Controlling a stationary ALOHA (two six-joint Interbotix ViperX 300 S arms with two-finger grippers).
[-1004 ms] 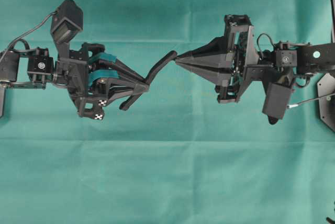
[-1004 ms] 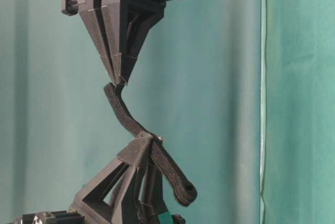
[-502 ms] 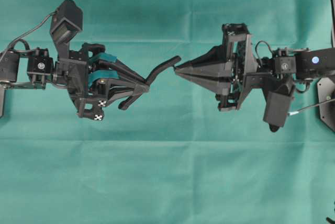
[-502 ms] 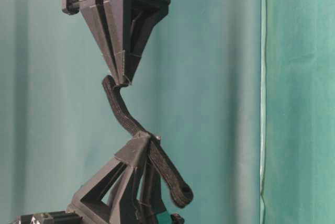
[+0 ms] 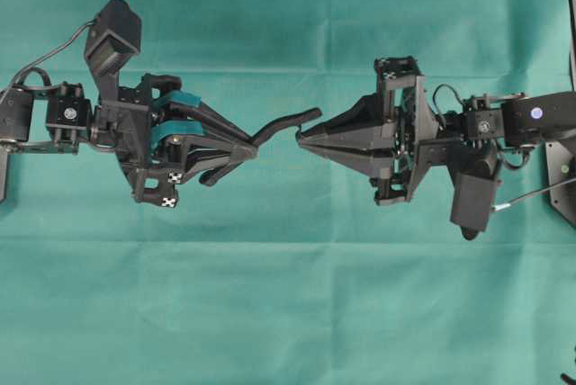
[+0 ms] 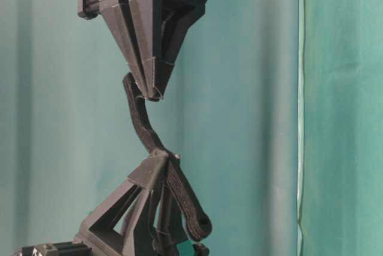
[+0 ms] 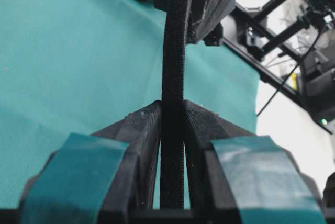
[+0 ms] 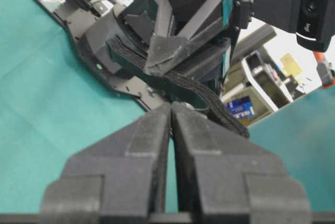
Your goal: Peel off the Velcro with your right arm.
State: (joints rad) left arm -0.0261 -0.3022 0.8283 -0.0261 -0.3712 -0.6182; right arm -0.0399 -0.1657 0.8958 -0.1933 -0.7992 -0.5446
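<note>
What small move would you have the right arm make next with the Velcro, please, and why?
Probably draw the right gripper slowly away from the left gripper. Both look shut on the Velcro, the left at mid-strip, the right on the free end. The strip between them is bent and slack, and the layers look parted at the right gripper's tips, so pulling should continue the peel.

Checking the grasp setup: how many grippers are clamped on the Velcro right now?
2. The left gripper, teal-taped, is shut on the Velcro at mid-strip; the right gripper pinches its end. The layers have started to separate at the right gripper's tips.
</note>
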